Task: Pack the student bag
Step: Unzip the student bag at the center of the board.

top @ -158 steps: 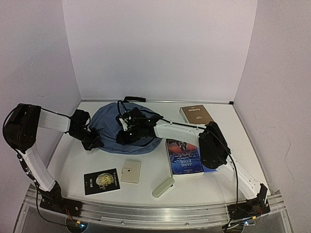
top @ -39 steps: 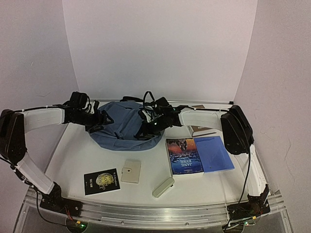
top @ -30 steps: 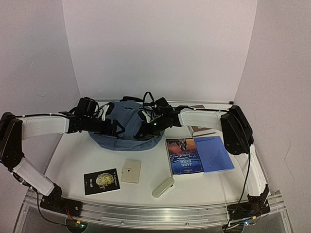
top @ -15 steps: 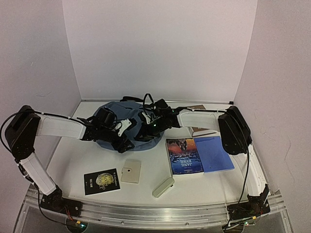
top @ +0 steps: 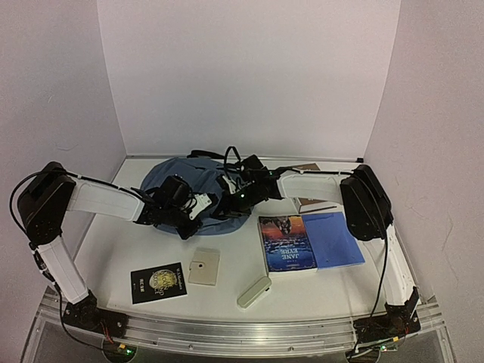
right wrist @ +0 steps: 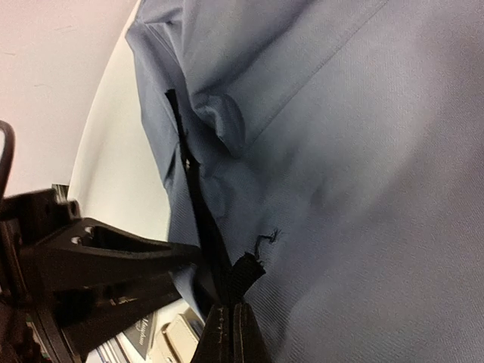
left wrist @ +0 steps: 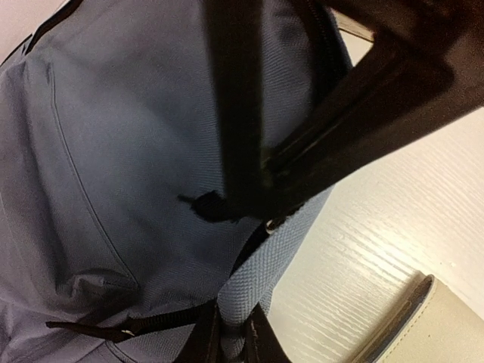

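Closure of the left claw [left wrist: 231, 338] on the near edge of the student bag [top: 165, 178] (it gaped a moment ago), with the right claw [right wrist: 233, 311] still pinching the zipper pull [right wrist: 247, 271] on top, should brace the bag, on the counter [top: 121, 246] with books [top: 286, 243] to its right, for unzipping.

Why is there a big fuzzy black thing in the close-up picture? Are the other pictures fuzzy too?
Left wrist view: the student bag is sharp, but a black arm part sits at the lens, so it blurs. Right wrist view: the bag's fabric looks a little soft. Top external view: even light, faint shadows, nothing blurred.
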Robot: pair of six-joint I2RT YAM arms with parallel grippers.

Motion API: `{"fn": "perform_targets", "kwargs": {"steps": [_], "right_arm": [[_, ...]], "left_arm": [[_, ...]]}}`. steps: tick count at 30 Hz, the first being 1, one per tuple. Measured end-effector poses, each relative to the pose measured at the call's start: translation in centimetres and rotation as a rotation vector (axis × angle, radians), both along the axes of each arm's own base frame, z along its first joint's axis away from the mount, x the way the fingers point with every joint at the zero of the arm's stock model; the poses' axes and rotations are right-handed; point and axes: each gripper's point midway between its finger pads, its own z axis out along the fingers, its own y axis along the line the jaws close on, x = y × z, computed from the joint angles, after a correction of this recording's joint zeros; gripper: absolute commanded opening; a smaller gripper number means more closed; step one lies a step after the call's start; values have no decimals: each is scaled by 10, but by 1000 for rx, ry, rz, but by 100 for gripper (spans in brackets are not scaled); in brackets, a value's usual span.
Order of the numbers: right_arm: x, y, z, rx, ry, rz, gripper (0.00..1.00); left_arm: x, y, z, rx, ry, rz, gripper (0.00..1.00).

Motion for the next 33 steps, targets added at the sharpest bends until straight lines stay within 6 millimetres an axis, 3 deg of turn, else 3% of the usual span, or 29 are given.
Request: {"fn": "perform_targets", "kwargs": {"steps": [9,16,20,22,25,28,33], "right_arm": [[10,-34,-1,-18,-17,-21,0],[52,-89,-1,-43,-36,-127,0],[58,-100,-3,-34,-22,-143,0],[53,-96,-4,-27,-16,-136,0],[36,-82,0,-9,-13,-103,0],[19,-68,6,3,-1,-77,0],[1,-51,11,17,21,-52,0]], "left_arm": [[0,14,2,59,-47,47,1],[-1,34,3,102,-72,97,0],[3,38,10,86,-85,115,2],[7,47,15,83,-90,138,10],[10,62,18,99,-90,174,34],[4,69,27,96,-95,187,52],[-22,49,83,-46,-161,115,74]]}}
